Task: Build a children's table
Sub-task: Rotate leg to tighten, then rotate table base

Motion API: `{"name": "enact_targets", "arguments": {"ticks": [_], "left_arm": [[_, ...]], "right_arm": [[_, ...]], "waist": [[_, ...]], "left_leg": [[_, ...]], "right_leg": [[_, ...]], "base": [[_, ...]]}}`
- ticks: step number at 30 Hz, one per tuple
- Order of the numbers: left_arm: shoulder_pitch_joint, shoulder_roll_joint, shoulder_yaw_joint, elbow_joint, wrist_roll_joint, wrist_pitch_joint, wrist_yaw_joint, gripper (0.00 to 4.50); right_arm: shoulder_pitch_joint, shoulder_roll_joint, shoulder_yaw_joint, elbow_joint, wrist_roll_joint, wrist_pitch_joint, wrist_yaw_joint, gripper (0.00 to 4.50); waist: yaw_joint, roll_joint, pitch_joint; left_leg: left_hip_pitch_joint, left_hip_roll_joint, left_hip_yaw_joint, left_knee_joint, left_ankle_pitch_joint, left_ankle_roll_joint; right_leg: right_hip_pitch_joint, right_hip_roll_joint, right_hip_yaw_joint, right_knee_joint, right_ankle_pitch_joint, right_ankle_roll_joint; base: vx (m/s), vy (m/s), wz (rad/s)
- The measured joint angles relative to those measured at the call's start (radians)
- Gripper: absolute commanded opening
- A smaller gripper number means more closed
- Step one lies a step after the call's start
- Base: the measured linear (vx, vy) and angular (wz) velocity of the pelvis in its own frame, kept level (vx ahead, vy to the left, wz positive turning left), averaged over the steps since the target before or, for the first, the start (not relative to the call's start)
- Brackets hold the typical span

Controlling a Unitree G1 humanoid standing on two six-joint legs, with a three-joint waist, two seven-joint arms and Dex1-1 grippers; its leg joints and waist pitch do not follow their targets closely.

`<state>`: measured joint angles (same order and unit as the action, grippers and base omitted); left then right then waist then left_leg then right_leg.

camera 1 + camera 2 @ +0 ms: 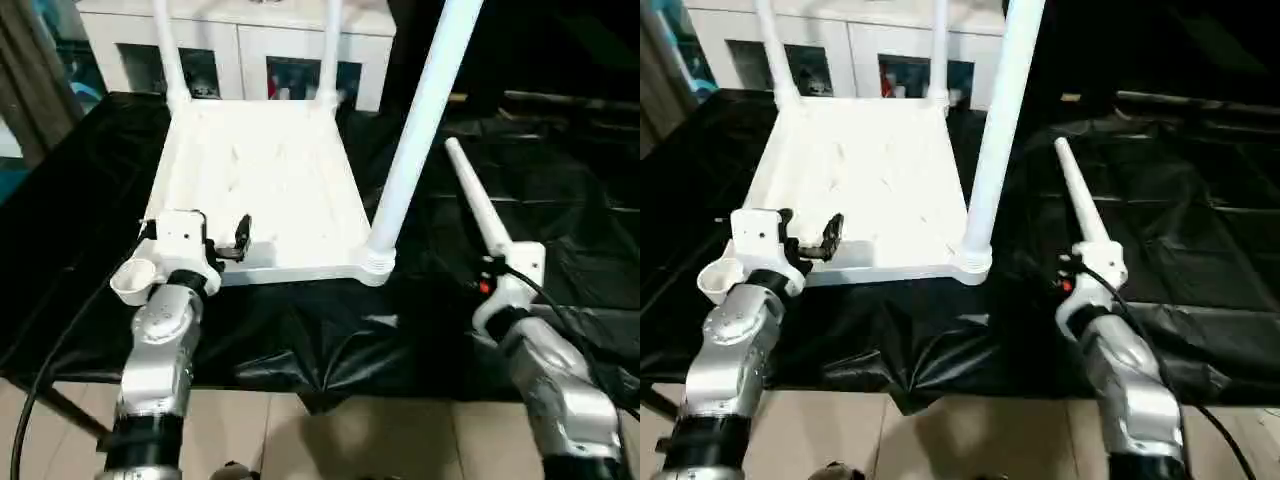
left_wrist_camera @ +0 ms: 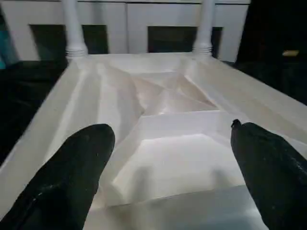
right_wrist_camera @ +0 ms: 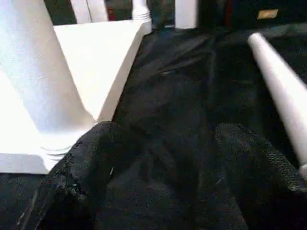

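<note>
The children's table lies upside down on a black cloth: its white tabletop (image 1: 260, 170) shows the ribbed underside. Three white legs stand in corner sockets, two at the far corners (image 1: 168, 50) (image 1: 330, 50) and one at the near right (image 1: 420, 130). The near left socket (image 1: 133, 280) is empty. A loose leg (image 1: 478, 210) lies on the cloth to the right. My left gripper (image 2: 168, 167) is open over the tabletop's near edge, holding nothing. My right gripper (image 3: 163, 158) is open above the cloth, with the loose leg (image 3: 283, 91) just outside one finger.
A white glass-door cabinet (image 1: 240, 50) stands right behind the table. The black cloth (image 1: 400, 330) is wrinkled and hangs over the near edge of the work surface, with tiled floor (image 1: 330, 440) below. Black cables run along both forearms.
</note>
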<state>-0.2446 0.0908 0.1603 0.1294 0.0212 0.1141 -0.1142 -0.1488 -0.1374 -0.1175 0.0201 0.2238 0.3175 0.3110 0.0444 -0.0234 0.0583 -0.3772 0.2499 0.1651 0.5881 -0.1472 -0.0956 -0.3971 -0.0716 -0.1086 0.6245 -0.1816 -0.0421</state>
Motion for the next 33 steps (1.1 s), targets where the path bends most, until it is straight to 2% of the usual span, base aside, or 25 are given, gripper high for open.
{"name": "enact_targets", "arguments": {"ticks": [1,2,3,4,5,6,7,9,11,15,16,17,18,20,23,24,25,27,29,31,33], "left_arm": [[0.003,0.002,0.001,-0.010,0.009,0.012,0.011,4.46],[0.009,0.006,0.001,-0.020,0.016,0.021,0.011,4.46],[0.017,0.014,-0.004,-0.022,0.023,0.021,0.004,4.46],[0.022,0.024,-0.022,-0.021,0.031,0.019,-0.015,4.46],[0.024,0.025,-0.033,-0.021,0.032,0.018,-0.029,4.46],[0.022,0.029,-0.043,-0.023,0.032,0.018,-0.039,4.46],[0.016,0.053,-0.046,-0.023,0.030,0.021,-0.048,4.46],[0.000,0.101,-0.029,-0.010,0.029,0.055,-0.048,4.46],[-0.029,0.136,-0.007,0.008,0.034,0.085,-0.047,4.46],[-0.045,0.179,-0.006,0.009,0.047,0.108,-0.068,4.46],[-0.046,0.191,-0.006,0.011,0.050,0.120,-0.073,4.46],[-0.048,0.203,-0.005,0.016,0.052,0.128,-0.078,4.46],[-0.051,0.214,-0.005,0.019,0.052,0.135,-0.080,4.46],[-0.066,0.268,-0.009,0.051,0.055,0.158,-0.103,4.46],[-0.099,0.329,-0.020,0.087,0.061,0.196,-0.158,4.46],[-0.101,0.349,-0.028,0.093,0.069,0.210,-0.176,4.46],[-0.108,0.402,-0.053,0.118,0.089,0.233,-0.211,4.46],[-0.116,0.433,-0.061,0.137,0.105,0.254,-0.241,4.46],[-0.132,0.486,-0.082,0.171,0.118,0.262,-0.295,4.46],[-0.148,0.507,-0.094,0.186,0.129,0.264,-0.329,4.46],[-0.169,0.538,-0.123,0.207,0.131,0.263,-0.375,4.46]], "right_arm": [[0.000,0.000,0.008,0.000,-0.001,-0.003,-0.001,3.55],[-0.003,0.000,0.010,0.000,-0.001,-0.004,0.000,3.55],[-0.002,-0.010,0.012,-0.002,-0.001,-0.004,0.010,3.55],[0.005,-0.036,0.016,-0.002,-0.001,-0.001,0.028,3.55],[0.016,-0.052,0.019,-0.003,-0.002,-0.001,0.041,3.55],[0.026,-0.066,0.021,-0.003,-0.003,-0.001,0.054,3.55],[0.032,-0.077,0.032,-0.003,-0.003,0.001,0.080,3.55],[0.038,-0.096,0.073,-0.018,0.002,0.010,0.144,3.55],[0.041,-0.121,0.098,-0.049,0.026,0.029,0.220,3.55],[0.039,-0.144,0.133,-0.121,0.124,0.069,0.349,3.55],[0.031,-0.144,0.146,-0.126,0.142,0.075,0.380,3.55],[0.027,-0.144,0.156,-0.127,0.154,0.076,0.397,3.55],[0.022,-0.143,0.165,-0.125,0.162,0.077,0.412,3.55],[-0.031,-0.126,0.187,-0.081,0.162,0.083,0.441,3.55],[-0.121,-0.095,0.222,0.029,0.146,0.074,0.472,3.55],[-0.148,-0.085,0.235,0.071,0.134,0.061,0.481,3.55],[-0.212,-0.060,0.251,0.164,0.113,0.042,0.486,3.55],[-0.260,-0.048,0.260,0.232,0.095,0.016,0.490,3.55],[-0.345,-0.025,0.261,0.367,0.075,-0.024,0.486,3.55],[-0.385,-0.018,0.262,0.420,0.070,-0.051,0.485,3.55],[-0.437,-0.002,0.261,0.505,0.059,-0.078,0.482,3.55]], "waist": [[-0.002,-0.013,-0.002],[-0.002,-0.026,-0.006],[0.001,-0.034,-0.009],[0.020,-0.037,-0.006],[0.031,-0.037,-0.006],[0.039,-0.034,-0.009],[0.046,-0.034,-0.007],[0.048,-0.030,-0.008],[0.049,-0.027,-0.006],[0.045,-0.011,-0.002],[0.043,-0.009,-0.001],[0.042,-0.010,-0.001],[0.042,-0.011,-0.001],[0.039,-0.020,-0.002],[0.040,-0.031,-0.003],[0.041,-0.035,-0.004],[0.042,-0.042,-0.004],[0.047,-0.049,-0.003],[0.047,-0.063,-0.003],[0.057,-0.066,-0.005],[0.058,-0.066,-0.005]], "left_leg": [[0.005,0.008,0.004,-0.002,0.006,-0.010],[0.009,0.012,0.005,-0.009,0.007,-0.012],[0.007,0.007,0.010,0.006,-0.004,-0.003],[-0.009,-0.006,0.009,0.055,-0.049,0.064],[-0.008,-0.033,0.005,0.076,-0.057,0.078],[-0.002,-0.060,0.003,0.065,-0.058,0.079],[0.001,-0.084,-0.010,0.044,-0.060,0.052],[0.001,-0.074,-0.022,0.030,-0.054,0.042],[0.006,-0.071,-0.021,0.025,-0.052,0.040],[0.023,-0.060,-0.018,0.013,-0.052,0.039],[0.029,-0.057,-0.018,0.012,-0.052,0.039],[0.030,-0.057,-0.019,0.012,-0.053,0.039],[0.030,-0.057,-0.018,0.012,-0.053,0.039],[0.030,-0.062,-0.014,0.013,-0.053,0.039],[0.029,-0.064,-0.010,0.013,-0.052,0.040],[0.029,-0.065,-0.008,0.013,-0.052,0.040],[0.029,-0.066,-0.005,0.014,-0.052,0.040],[0.028,-0.066,-0.001,0.014,-0.052,0.040],[0.028,-0.067,0.008,0.014,-0.052,0.039],[0.027,-0.067,0.009,0.010,-0.051,0.037],[0.027,-0.068,0.011,0.010,-0.050,0.036]], "right_leg": [[-0.001,-0.001,0.000,0.025,-0.015,-0.002],[-0.003,0.003,-0.001,0.037,-0.023,0.001],[-0.007,0.011,-0.002,0.038,-0.029,0.002],[-0.012,0.013,-0.001,0.038,-0.030,-0.002],[-0.014,0.013,0.000,0.036,-0.030,-0.002],[-0.019,0.017,-0.001,0.033,-0.030,-0.002],[-0.023,0.023,-0.005,0.027,-0.029,-0.001],[-0.019,0.033,-0.019,0.007,-0.022,0.002],[-0.013,0.034,-0.024,-0.006,-0.006,-0.008],[0.021,0.029,-0.050,-0.049,-0.005,-0.008],[0.031,0.029,-0.055,-0.058,-0.005,-0.008],[0.036,0.028,-0.057,-0.062,-0.005,-0.008],[0.037,0.026,-0.058,-0.065,-0.005,-0.008],[0.035,0.017,-0.058,-0.064,-0.002,-0.005],[0.033,0.013,-0.057,-0.063,-0.001,-0.005],[0.033,0.013,-0.055,-0.063,0.000,-0.005],[0.030,0.012,-0.051,-0.061,0.006,-0.007],[0.027,0.012,-0.046,-0.060,0.017,-0.007],[0.020,0.011,-0.035,-0.046,0.020,-0.007],[0.017,0.011,-0.033,-0.042,0.017,-0.011],[0.013,0.011,-0.026,-0.032,0.010,-0.013]], "base": [[0.011,-0.147,0.09],[0.010,-0.188,0.07],[-0.013,-0.171,-0.04],[-0.013,-0.171,-0.04],[-0.018,-0.137,-0.10],[-0.024,-0.104,-0.06],[-0.024,-0.104,-0.06],[-0.028,-0.078,-0.03],[-0.013,-0.034,0.00],[0.000,0.014,0.00],[0.000,0.057,0.01],[0.006,0.060,-0.02],[0.002,0.060,-0.02],[0.000,0.056,-0.03],[0.000,0.000,0.00],[0.000,0.000,0.00],[0.000,0.000,0.00],[0.000,0.000,0.00],[0.000,0.000,0.00],[0.000,0.000,0.00],[0.000,0.000,0.00]]}}
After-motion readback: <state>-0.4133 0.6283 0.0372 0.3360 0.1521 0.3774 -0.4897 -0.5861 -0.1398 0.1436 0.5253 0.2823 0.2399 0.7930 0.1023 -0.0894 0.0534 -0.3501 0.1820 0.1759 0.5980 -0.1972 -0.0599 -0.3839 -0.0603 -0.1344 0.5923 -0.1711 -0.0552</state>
